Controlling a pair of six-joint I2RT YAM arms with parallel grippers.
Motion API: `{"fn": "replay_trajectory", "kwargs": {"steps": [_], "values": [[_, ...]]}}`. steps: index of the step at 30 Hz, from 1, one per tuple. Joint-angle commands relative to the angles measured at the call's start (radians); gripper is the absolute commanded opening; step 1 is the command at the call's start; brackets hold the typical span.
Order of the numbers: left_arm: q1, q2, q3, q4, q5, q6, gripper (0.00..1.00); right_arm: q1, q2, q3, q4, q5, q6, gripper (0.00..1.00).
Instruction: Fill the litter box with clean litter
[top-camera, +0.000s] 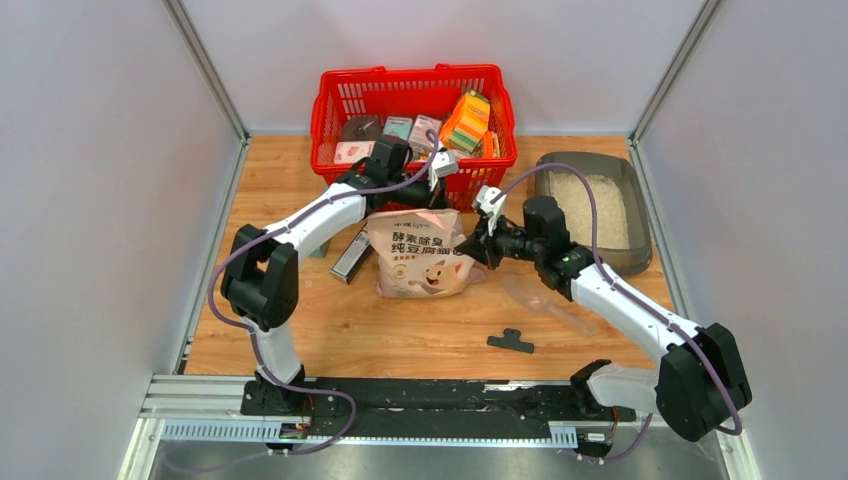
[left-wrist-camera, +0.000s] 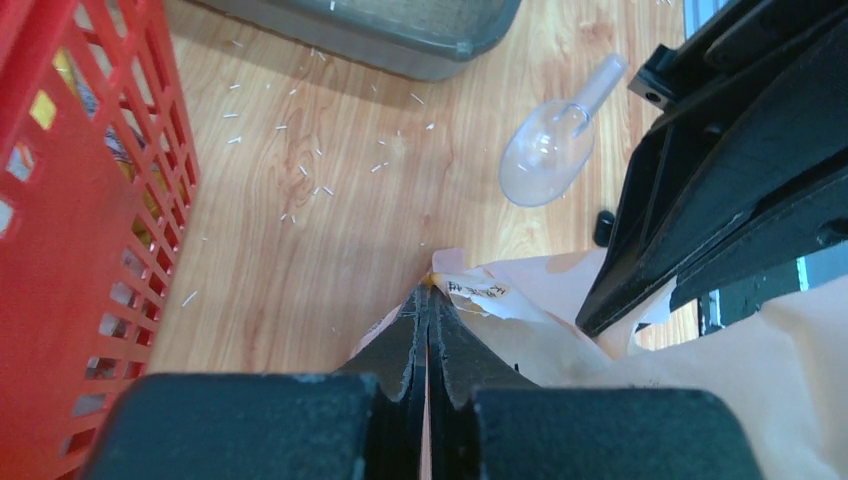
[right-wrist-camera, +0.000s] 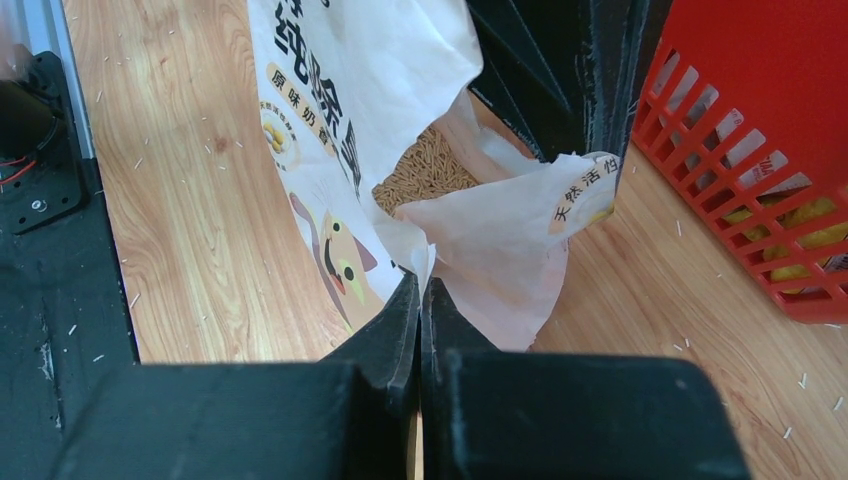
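Note:
The grey-brown litter box (top-camera: 636, 250) sits at the right rear of the table, with pale litter (top-camera: 598, 208) spread inside it. Its rim also shows in the left wrist view (left-wrist-camera: 440, 62). The pinkish-cream cat-printed bag (top-camera: 420, 255) stands mid-table, its top open, with brownish granules (right-wrist-camera: 425, 175) visible inside. My left gripper (left-wrist-camera: 428, 295) is shut on the bag's top edge at the rear. My right gripper (right-wrist-camera: 420, 285) is shut on the bag's top edge at its right side. The bag (right-wrist-camera: 330, 130) is held between both grippers.
A red mesh basket (top-camera: 415, 125) with boxes stands behind the bag. A clear plastic scoop (left-wrist-camera: 555, 140) lies on the wood right of the bag. A black clip (top-camera: 511, 342) lies near the front. A dark flat object (top-camera: 350, 257) lies left of the bag. Stray granules (left-wrist-camera: 300, 170) dot the table.

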Motion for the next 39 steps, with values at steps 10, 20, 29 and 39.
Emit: {"fn": "replay_trajectory", "kwargs": {"steps": [10,20,29,39], "values": [[-0.022,-0.136,-0.095,0.254,-0.087,-0.216,0.01,-0.024,-0.002,0.084,0.034,0.001,0.018,0.01],[-0.023,-0.115,-0.110,0.225,-0.038,-0.250,0.01,-0.033,0.029,0.090,0.037,-0.014,0.009,0.03],[-0.049,-0.096,-0.135,0.279,0.013,-0.354,0.01,-0.056,0.060,0.113,0.036,-0.022,-0.019,0.04],[-0.051,-0.093,-0.141,0.280,0.007,-0.359,0.00,-0.098,0.073,0.154,-0.063,-0.059,-0.119,0.13]]}}
